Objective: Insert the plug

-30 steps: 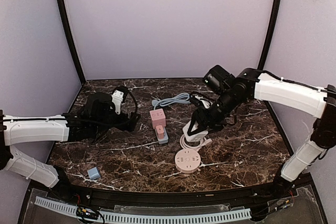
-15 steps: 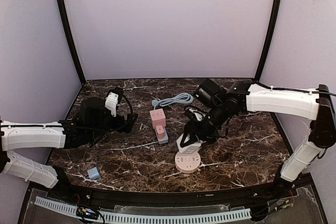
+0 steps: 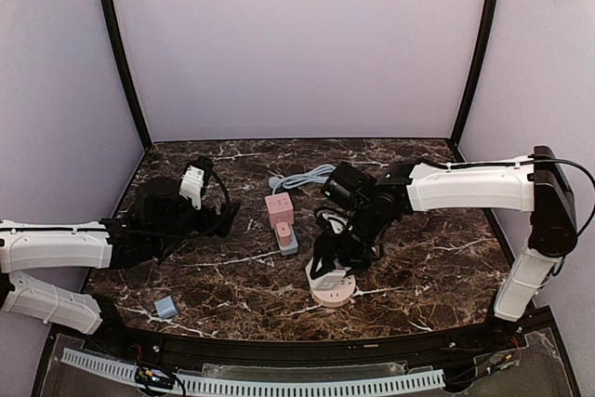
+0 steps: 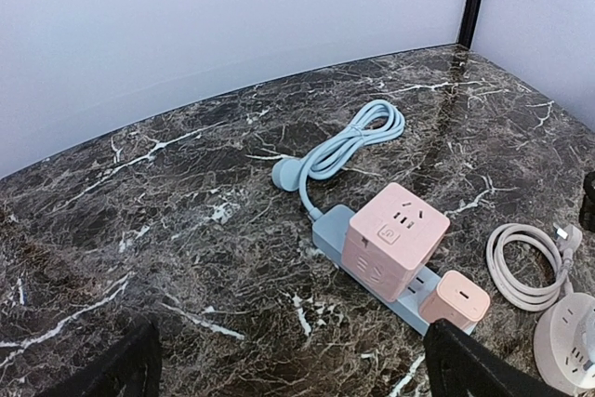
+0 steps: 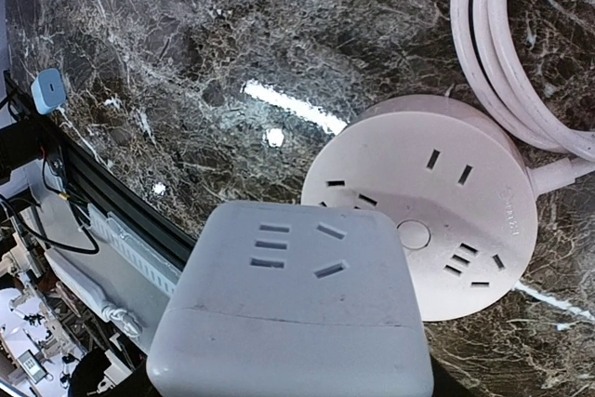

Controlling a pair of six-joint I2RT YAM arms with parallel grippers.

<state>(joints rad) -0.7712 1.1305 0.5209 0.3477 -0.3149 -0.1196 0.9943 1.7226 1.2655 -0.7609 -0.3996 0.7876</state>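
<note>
My right gripper (image 3: 327,256) is shut on a white cube adapter (image 5: 293,304) and holds it just above the near-left edge of the round pale-pink socket (image 5: 446,211). The cube's slotted face points at the wrist camera; its plug side is hidden. From above, the round socket (image 3: 333,288) lies under the gripper. My left gripper (image 4: 293,374) is open and empty, well above the table. Its dark fingertips (image 4: 465,364) sit near the blue power strip (image 4: 335,234).
The blue strip carries a pink cube socket (image 4: 395,239) and a pink charger (image 4: 456,299); its blue cable (image 4: 349,141) coils behind. The round socket's white cable (image 5: 502,53) loops behind it. A small blue adapter (image 3: 166,307) lies at the front left.
My right arm has carried the white cube left and down, from beside the white cable to just over the round socket. My left arm has drawn back slightly to the left.
</note>
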